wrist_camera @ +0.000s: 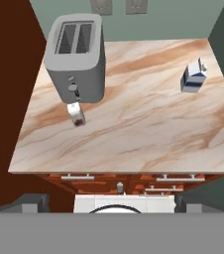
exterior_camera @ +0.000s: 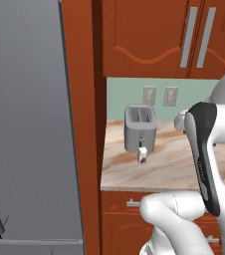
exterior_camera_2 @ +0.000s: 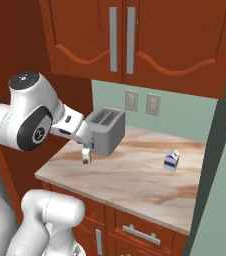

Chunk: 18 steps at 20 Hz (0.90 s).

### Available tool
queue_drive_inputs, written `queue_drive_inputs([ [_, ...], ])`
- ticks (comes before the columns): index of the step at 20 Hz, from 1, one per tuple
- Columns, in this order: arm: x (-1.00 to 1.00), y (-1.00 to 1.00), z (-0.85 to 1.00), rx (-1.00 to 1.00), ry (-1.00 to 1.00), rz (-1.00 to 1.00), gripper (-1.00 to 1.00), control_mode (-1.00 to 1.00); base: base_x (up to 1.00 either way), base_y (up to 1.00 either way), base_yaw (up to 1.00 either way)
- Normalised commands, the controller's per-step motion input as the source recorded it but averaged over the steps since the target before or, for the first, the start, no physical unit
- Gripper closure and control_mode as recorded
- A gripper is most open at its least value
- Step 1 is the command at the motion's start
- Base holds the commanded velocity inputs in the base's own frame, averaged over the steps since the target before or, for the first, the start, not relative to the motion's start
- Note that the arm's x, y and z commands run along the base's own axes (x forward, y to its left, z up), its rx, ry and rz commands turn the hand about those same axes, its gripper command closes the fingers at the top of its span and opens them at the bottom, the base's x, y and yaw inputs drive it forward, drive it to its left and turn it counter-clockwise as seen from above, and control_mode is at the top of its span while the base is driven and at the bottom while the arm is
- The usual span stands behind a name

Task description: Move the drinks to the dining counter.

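Marbled counter (wrist_camera: 134,134): narrow beige-brown top with rust veins, smooth and flat, set over red-brown wood drawers with slim metal pulls.
Toaster (wrist_camera: 77,57): grey, boxy, rounded corners, two slots on top, standing at the counter's back left.
Bottle (wrist_camera: 76,114): small and narrow, pale top, red label, upright just in front of the toaster, very near it or touching.
Carton (wrist_camera: 193,75): small white-and-blue gable-top box, well apart from the bottle, towards the counter's right side near the wall.
Gripper (wrist_camera: 111,198): fingers spread wide and holding nothing, hovering high above the counter's front edge, looking down on both drinks.
Dining counter: elsewhere in the kitchen; both drinks sit on the narrow counter, so neither has been moved yet.
Risk at the bottle: tall and slim, so it would likely tip if a finger clips it; the toaster close behind leaves little room for the far finger.
Risk at the carton: light and smooth-sided; a grasp near the sloped top could slip.
Risk in carrying: a loose grasp could drop a drink while the base drives.
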Motion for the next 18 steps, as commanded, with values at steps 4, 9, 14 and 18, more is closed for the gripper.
queue_drive_inputs([
  [4, 0.09, 0.04, -0.09, 0.0, 0.02, 0.04, -1.0, -1.0, 0.34, 0.06, 0.12],
  [9, 0.09, 0.18, -0.39, -0.01, 0.05, 0.11, -1.0, -1.0, 0.0, 0.0, 0.0],
  [14, 0.07, 0.17, -0.43, -0.03, 0.05, 0.05, -1.0, -1.0, 0.0, 0.0, 0.0],
  [18, 0.19, 0.17, -0.39, -0.02, 0.06, 0.08, -1.0, -1.0, 0.0, 0.0, 0.0],
])
